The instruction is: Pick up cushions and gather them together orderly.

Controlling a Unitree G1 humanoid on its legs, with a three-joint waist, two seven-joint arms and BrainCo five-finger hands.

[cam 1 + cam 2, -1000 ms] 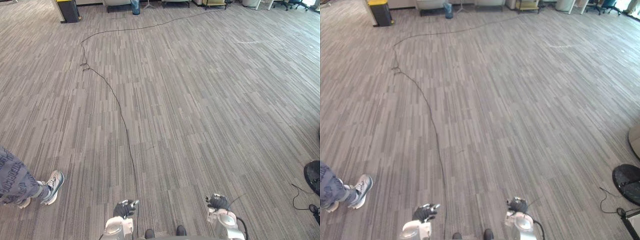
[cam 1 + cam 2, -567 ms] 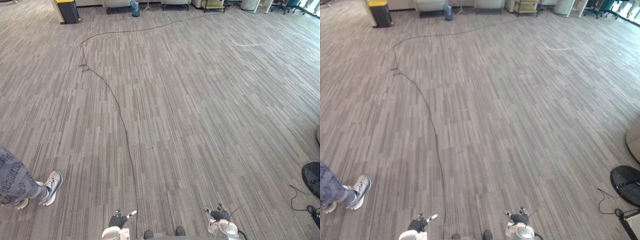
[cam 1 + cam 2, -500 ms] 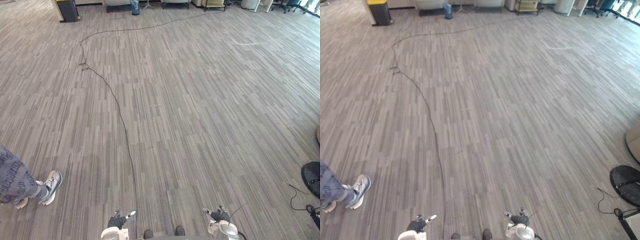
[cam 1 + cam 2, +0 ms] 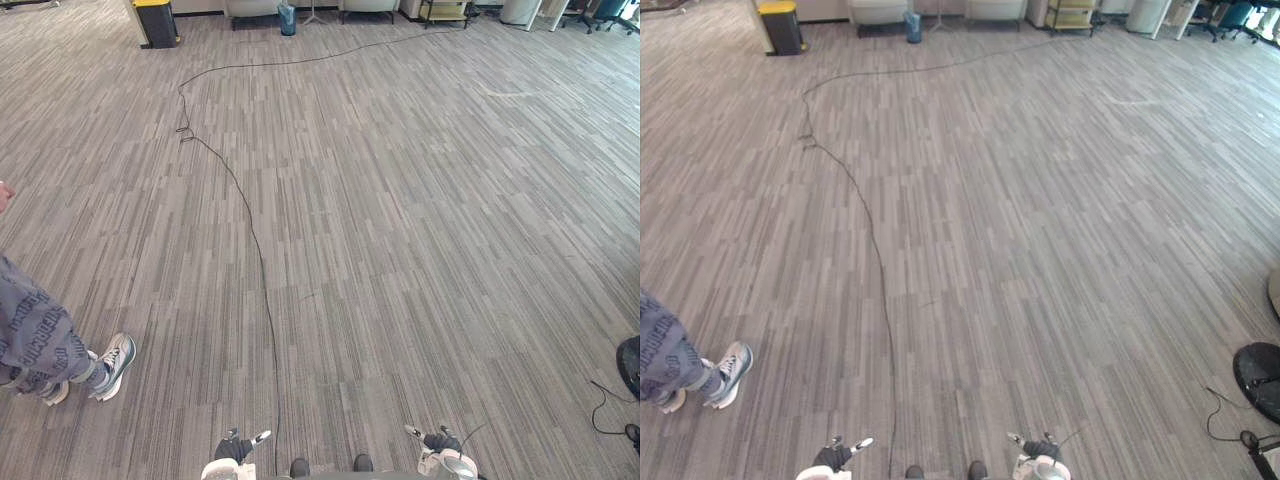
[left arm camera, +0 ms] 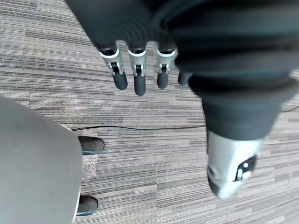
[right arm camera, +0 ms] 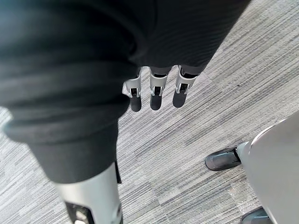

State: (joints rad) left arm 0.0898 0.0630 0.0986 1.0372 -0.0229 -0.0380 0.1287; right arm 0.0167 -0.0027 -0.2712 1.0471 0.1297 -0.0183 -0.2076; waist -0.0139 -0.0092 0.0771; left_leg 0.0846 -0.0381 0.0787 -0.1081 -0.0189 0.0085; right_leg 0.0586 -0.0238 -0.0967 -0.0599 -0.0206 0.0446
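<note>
- Searching for the cushions, we cannot tell which way one lies from either robot hand, nor how its long axis runs, so we cannot judge which arm is nearer.
- The left robot hand (image 5: 138, 77) hangs at the bottom edge of the head views, left of centre, fingers straight and relaxed, with nothing in it.
- The right robot hand (image 6: 155, 95) hangs at the bottom edge, right of centre, fingers likewise straight and empty.
- Ahead of both we see the floor (image 4: 420, 220), grey striped carpet running to the top of the frame.
- At the top edge stand pale seats (image 4: 878, 10), and in the upper left a dark bin (image 4: 159, 22) with a yellow lid. We guess the seats are the likeliest place to find cushions.
- At the lower left a person's shoe (image 4: 113, 357) rests on the carpet, and at the lower right edge sits a round black base (image 4: 1258, 378). We judge both worth a wide berth in any walk.
</note>
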